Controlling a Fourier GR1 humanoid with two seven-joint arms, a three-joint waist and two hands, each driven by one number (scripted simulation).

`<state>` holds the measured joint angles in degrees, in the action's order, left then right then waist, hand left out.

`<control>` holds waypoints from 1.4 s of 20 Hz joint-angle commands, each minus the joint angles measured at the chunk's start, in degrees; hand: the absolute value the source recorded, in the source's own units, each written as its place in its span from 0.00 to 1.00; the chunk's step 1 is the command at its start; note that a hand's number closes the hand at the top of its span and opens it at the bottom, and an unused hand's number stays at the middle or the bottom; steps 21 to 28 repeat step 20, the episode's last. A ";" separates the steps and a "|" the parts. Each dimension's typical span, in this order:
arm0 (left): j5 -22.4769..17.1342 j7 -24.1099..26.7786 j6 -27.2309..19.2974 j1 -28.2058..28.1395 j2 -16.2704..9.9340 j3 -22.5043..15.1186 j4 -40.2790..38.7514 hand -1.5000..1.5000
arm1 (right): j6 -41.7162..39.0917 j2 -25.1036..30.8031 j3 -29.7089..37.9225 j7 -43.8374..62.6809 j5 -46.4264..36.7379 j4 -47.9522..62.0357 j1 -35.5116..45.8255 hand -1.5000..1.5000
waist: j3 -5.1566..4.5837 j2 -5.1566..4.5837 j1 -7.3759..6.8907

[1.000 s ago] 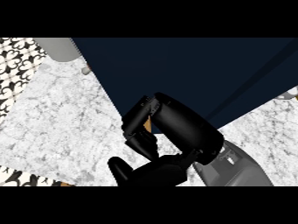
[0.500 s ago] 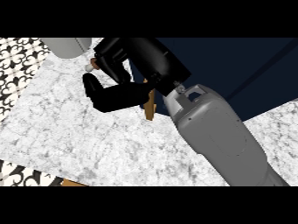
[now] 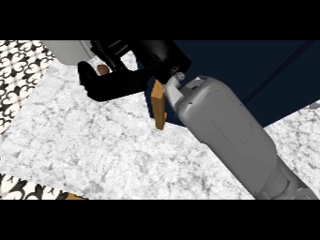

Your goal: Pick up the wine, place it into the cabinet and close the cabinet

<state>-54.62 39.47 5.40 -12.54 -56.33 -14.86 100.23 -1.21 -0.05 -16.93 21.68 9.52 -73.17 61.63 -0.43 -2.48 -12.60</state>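
My right robot hand (image 3: pixel 131 70) reaches up and left over the marble table (image 3: pixel 86 140), fingers curled round something small and brownish that I cannot identify as the wine. The dark cabinet (image 3: pixel 259 70) lies just right of it, its wooden door edge (image 3: pixel 159 105) beside my wrist.
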 commanded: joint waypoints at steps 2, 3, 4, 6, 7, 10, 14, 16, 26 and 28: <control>-0.06 -0.29 -0.71 0.34 0.45 0.15 -0.59 1.00 | 4.11 2.03 7.95 -1.50 1.38 10.43 3.14 1.00 | 0.09 -2.10 1.27; 0.24 -0.12 -0.49 0.11 0.74 -0.31 -0.57 1.00 | 3.83 2.76 7.47 -1.64 1.55 11.11 3.02 1.00 | 0.05 -2.02 1.55; -0.06 -0.50 -0.01 0.13 -0.02 0.20 -0.98 1.00 | 3.09 3.38 7.18 -1.98 2.30 11.72 2.07 1.00 | 0.11 -2.21 1.81; -0.30 -0.07 -0.48 0.12 0.60 0.60 -1.85 1.00 | 2.94 4.64 6.93 -2.27 2.61 12.28 1.17 1.00 | 0.04 -2.47 2.43; -0.06 0.27 -0.56 -0.50 1.19 -0.06 -1.04 1.00 | 2.75 5.43 6.90 -2.51 2.67 12.68 0.59 1.00 | 0.09 -2.33 2.25; 0.11 0.09 -0.18 -0.32 0.82 0.12 -1.70 1.00 | 2.17 6.10 6.64 -3.77 3.16 13.18 0.19 1.00 | 0.07 -2.58 3.18; -0.30 0.41 -0.20 -0.75 1.13 0.42 -1.58 1.00 | -0.51 7.44 6.75 -6.49 4.49 13.78 -1.92 1.00 | 0.24 -2.62 4.03; -0.09 0.26 -0.50 -0.84 1.25 0.28 -1.99 1.00 | -0.92 6.97 6.31 -7.81 4.34 14.50 -1.83 1.00 | 0.16 -2.68 4.37; 0.43 0.74 -0.28 -0.46 1.42 0.35 -2.18 1.00 | -2.81 7.03 5.97 -10.02 4.81 15.63 -1.91 1.00 | 0.08 -2.75 5.26; 0.43 0.74 -0.28 -0.46 1.42 0.35 -2.18 1.00 | -2.81 7.03 5.97 -10.02 4.81 15.63 -1.91 1.00 | 0.08 -2.75 5.26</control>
